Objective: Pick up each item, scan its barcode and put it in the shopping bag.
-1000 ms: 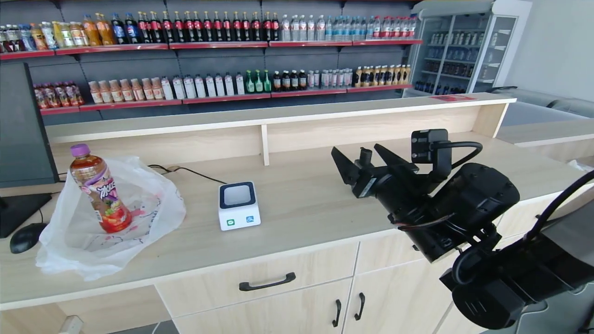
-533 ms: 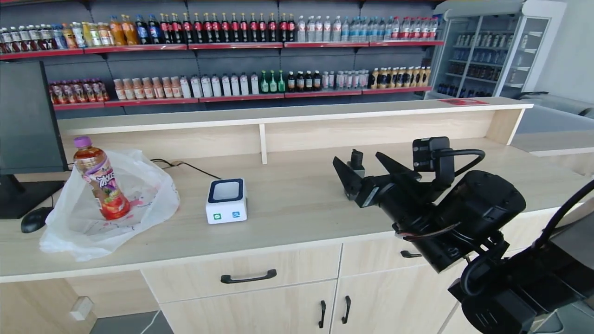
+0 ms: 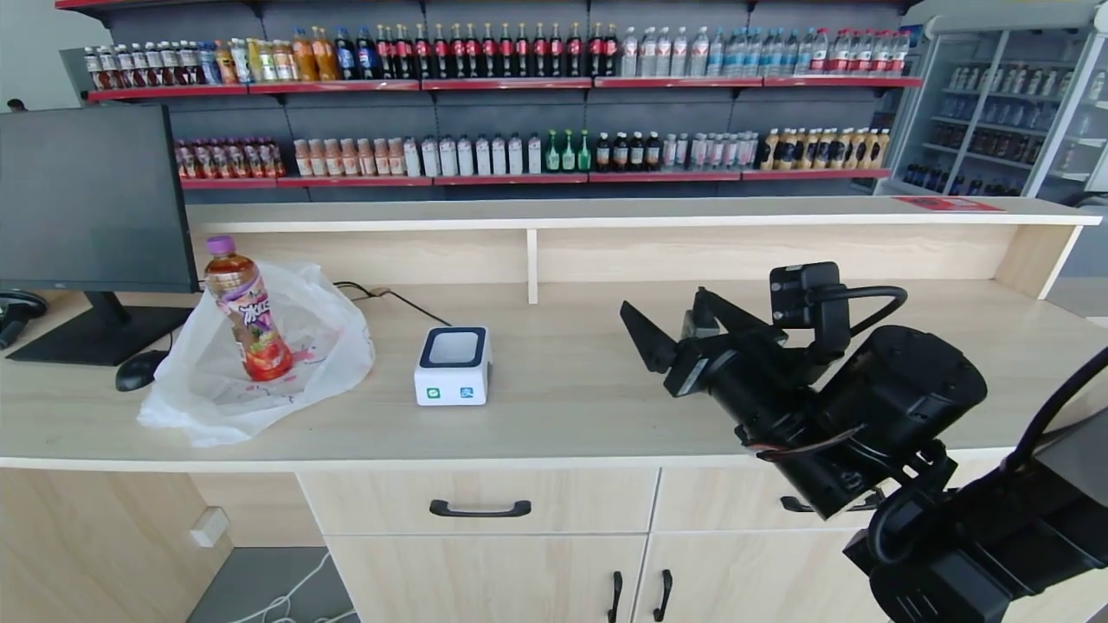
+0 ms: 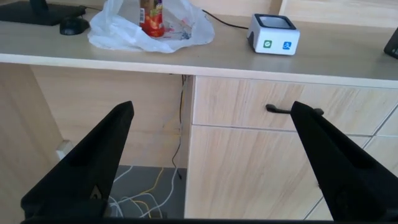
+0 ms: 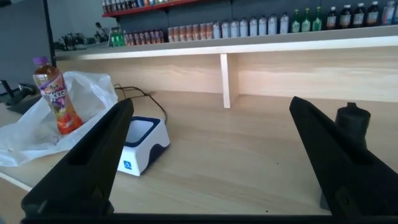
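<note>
We find the bottle (image 3: 247,311), purple-capped with a red base, standing upright inside the open white shopping bag (image 3: 286,381), which lies crumpled on the wooden counter (image 3: 571,407). The white scanner (image 3: 453,365), window facing up, sits just beside the bag on its right, apart from it, with a cable running back behind it. The right gripper (image 3: 662,298) hangs above the counter, well to the right of the scanner, jaws spread wide with nothing between them; the same wide spread is confirmed in its own wrist view (image 5: 211,101). A small dark object (image 5: 352,119) stands on the counter past that gripper; we cannot tell what it is. The left gripper (image 4: 211,107) sits low, below the counter edge and facing the drawer handle (image 4: 292,111), jaws likewise wide and empty. A monitor (image 3: 91,199) and a mouse (image 3: 138,370) stand to the left of the bag.
</note>
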`<state>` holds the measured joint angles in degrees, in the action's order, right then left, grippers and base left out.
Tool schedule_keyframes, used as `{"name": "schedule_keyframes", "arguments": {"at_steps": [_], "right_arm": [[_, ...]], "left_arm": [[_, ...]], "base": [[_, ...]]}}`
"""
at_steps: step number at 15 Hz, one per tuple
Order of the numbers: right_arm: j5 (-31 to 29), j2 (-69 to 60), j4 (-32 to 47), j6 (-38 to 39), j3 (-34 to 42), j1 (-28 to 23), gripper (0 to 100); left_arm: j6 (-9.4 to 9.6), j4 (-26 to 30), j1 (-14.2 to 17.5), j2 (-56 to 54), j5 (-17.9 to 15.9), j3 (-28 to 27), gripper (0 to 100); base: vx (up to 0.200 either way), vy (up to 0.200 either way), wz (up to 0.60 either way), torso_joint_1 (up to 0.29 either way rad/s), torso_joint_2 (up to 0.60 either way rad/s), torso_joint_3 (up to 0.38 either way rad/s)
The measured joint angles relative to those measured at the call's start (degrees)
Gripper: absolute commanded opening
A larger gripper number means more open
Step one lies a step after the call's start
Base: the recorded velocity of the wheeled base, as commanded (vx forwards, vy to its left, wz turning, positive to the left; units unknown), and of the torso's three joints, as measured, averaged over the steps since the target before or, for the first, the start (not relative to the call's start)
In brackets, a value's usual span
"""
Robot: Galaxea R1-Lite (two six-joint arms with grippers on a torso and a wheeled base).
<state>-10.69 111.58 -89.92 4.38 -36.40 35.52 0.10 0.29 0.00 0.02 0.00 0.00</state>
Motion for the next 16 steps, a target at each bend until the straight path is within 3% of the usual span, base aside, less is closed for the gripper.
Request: {"name": "schedule_keyframes", "arguments": {"at_steps": [5, 12, 16], "right_arm": [[-0.1, 0.4, 0.0, 0.0, 4.5, -1.8, 100], [-0.1, 0.7, -0.1, 0.0, 10.3, -4.9, 100], [-0.1, 0.8, 0.0, 0.0, 12.5, -7.4, 100]], "left_arm": [[0.06, 0.0, 0.0, 0.0, 0.0, 0.0, 100], [0.01, 0.0, 0.0, 0.0, 0.0, 0.0, 100], [0.00, -0.2, 0.0, 0.0, 0.0, 0.0, 100]], "base": [[0.000, 0.000, 0.00, 0.000, 0.00, 0.000], [0.200, 0.000, 0.00, 0.002, 0.00, 0.002], [0.000, 0.000, 0.00, 0.000, 0.00, 0.000]]}}
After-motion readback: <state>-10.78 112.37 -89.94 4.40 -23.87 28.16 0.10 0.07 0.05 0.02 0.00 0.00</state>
